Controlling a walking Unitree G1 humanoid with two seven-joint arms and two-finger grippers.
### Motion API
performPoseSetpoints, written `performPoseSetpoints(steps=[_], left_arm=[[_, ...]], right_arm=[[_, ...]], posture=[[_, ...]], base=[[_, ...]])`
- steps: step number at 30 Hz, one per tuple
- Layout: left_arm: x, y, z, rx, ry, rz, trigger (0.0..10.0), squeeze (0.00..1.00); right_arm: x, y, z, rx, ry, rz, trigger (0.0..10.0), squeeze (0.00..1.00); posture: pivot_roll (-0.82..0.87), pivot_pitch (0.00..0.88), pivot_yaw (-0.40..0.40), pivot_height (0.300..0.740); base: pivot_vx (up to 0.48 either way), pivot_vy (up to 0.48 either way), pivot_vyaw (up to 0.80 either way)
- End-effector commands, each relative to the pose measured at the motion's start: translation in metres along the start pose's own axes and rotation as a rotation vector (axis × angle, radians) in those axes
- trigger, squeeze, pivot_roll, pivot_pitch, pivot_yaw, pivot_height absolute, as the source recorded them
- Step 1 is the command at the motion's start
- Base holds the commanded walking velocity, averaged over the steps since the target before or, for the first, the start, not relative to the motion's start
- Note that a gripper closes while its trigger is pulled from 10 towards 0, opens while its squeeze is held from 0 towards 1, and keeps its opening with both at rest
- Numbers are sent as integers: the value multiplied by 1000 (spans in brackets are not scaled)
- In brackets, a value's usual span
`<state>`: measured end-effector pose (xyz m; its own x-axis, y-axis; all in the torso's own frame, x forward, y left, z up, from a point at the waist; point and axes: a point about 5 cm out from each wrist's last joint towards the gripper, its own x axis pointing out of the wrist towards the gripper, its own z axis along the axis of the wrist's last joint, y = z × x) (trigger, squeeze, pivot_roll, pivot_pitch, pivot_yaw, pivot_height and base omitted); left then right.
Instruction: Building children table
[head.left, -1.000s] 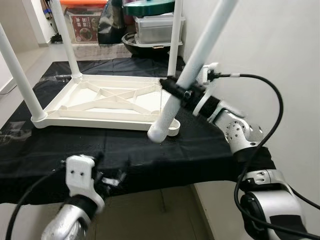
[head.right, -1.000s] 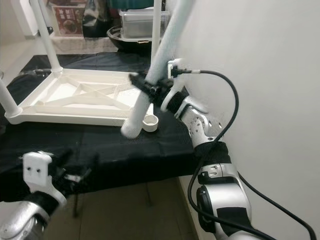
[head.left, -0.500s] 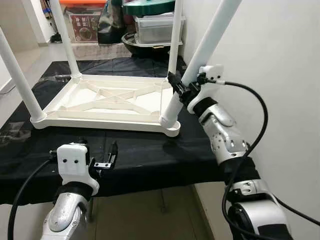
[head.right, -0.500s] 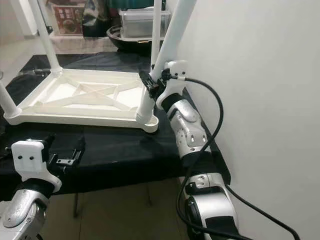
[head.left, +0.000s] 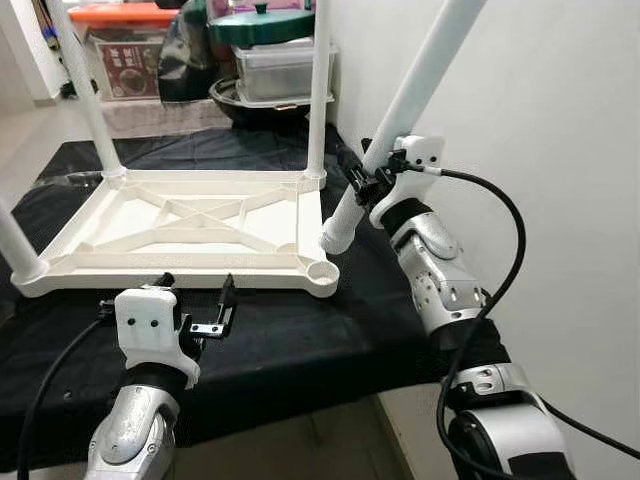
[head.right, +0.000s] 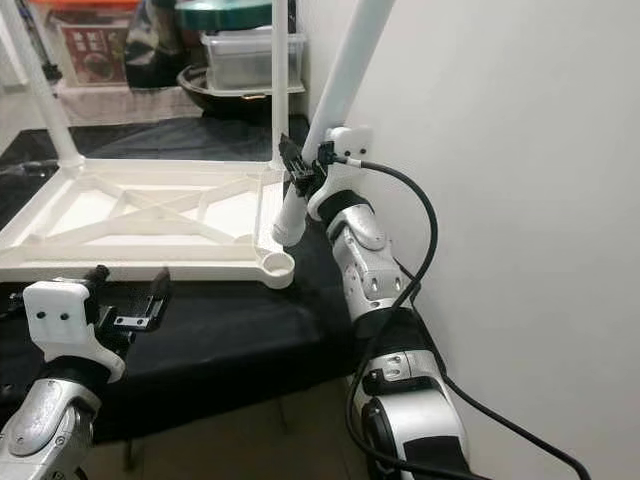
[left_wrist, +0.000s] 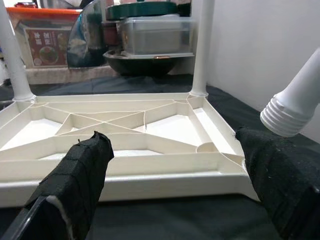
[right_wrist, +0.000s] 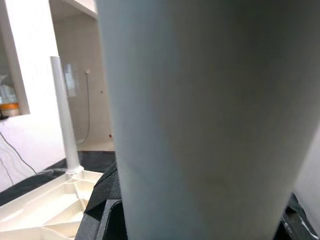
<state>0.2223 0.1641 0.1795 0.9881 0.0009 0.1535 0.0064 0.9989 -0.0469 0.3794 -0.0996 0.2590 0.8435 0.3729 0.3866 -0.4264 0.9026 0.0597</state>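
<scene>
R gripper (head.left: 368, 182) clamps leg (head.left: 410, 100) above corner socket (head.left: 322, 272); L gripper (head.left: 195, 300) open.

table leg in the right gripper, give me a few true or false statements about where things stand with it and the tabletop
1. The right gripper is shut on the loose table leg. True.
2. The leg's threaded end is already seated in the corner socket. False: it hangs in the air above and beside the open socket.
3. The white tabletop lies upside down on the black cloth. True.
4. The left gripper holds the tabletop's edge. False: it is open, in front of the tabletop, gripping nothing.
5. The held leg stands upright. False: it is tilted, its top leaning toward the wall.
</scene>
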Motion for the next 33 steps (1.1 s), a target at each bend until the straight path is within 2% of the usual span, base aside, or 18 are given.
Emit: performPoseSetpoints(steps=[1,9,17,25,27,33], left_arm=[[1,-1,-4,5,9,5,10000,0],[1,-1,-5,2,4,11,10000,0],[2,-3,-5,-19,4,10,10000,0],[0,-8,-8,-24,19,-5,10000,0],[-5,-14,-8,-55,30,-52,10000,0],[-19,-31,-11,-131,71,-177,10000,0]], right_arm=[[0,4,1,-12,-21,2,10000,0],[1,4,1,-17,-30,-4,10000,0],[3,5,3,-17,-40,-5,10000,0],[13,5,10,39,-33,87,10000,0],[16,0,9,46,8,154,10000,0],[21,-18,11,42,88,197,10000,0]], posture=[[35,35,-11,740],[35,35,-11,740],[35,37,-13,740],[32,48,-16,740],[32,61,-18,740],[36,91,-23,740]], base=[[326,0,0],[324,0,0],[0,0,0],[0,0,0],[0,0,0],[0,0,0]])
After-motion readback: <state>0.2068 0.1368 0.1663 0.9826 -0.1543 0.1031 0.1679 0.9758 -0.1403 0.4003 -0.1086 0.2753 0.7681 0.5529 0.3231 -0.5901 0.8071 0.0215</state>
